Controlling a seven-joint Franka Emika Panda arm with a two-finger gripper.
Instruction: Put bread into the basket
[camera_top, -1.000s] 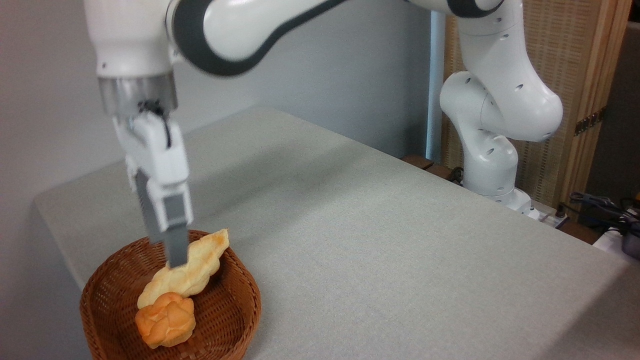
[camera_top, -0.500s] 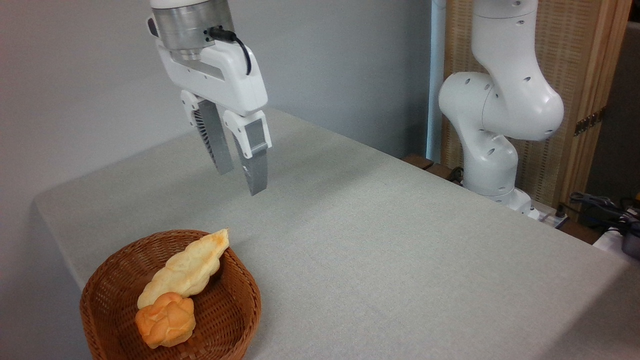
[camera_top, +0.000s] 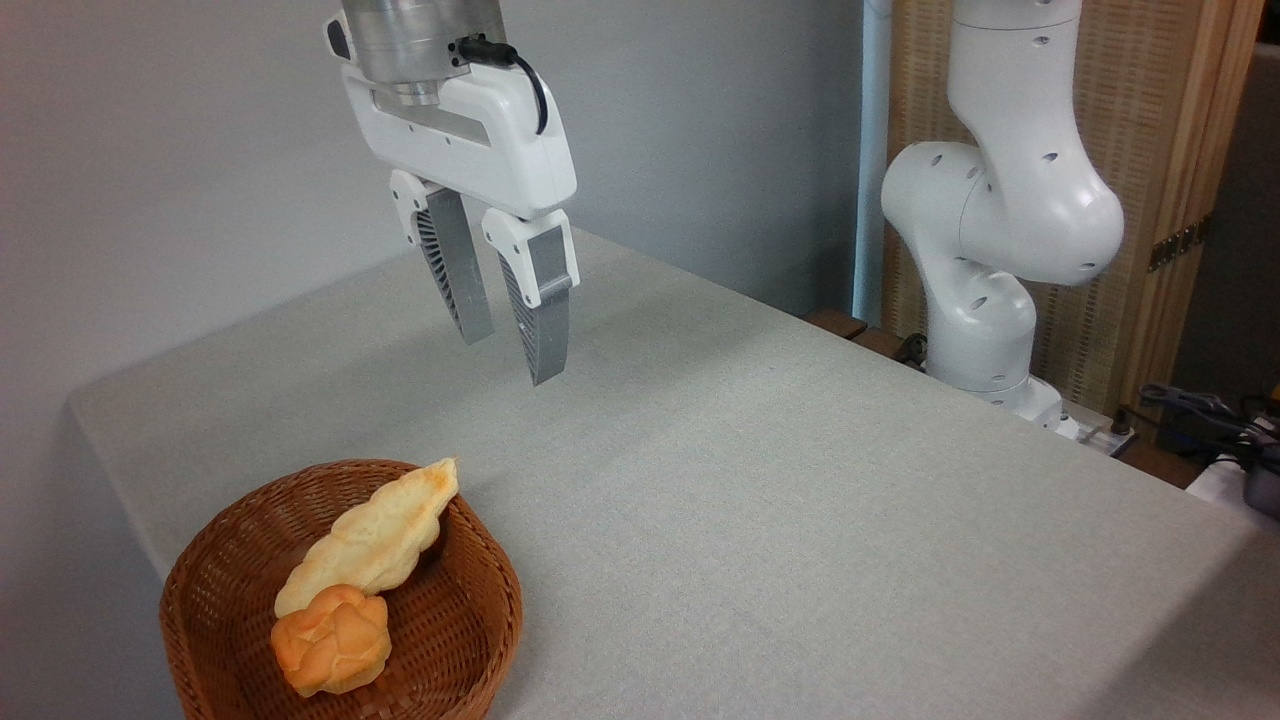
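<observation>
The bread (camera_top: 331, 640), a small orange-golden bun with a cracked top, lies inside the reddish-brown wicker basket (camera_top: 470, 590) at the lower left of the table. My gripper (camera_top: 512, 354) hangs well above the table, up and to the right of the basket. Its two grey fingers (camera_top: 545, 320) stand apart with nothing between them, so it is open and empty.
A long pale-yellow braided pastry (camera_top: 375, 535) leans in the basket, resting against the bun. The arm's white base (camera_top: 985, 330) stands at the table's far right edge, with cables (camera_top: 1200, 415) beyond it. The grey tablecloth (camera_top: 800, 520) stretches right of the basket.
The gripper rose out of the basket, turned, and moved up and to the right. The bun and the pastry have stayed in place.
</observation>
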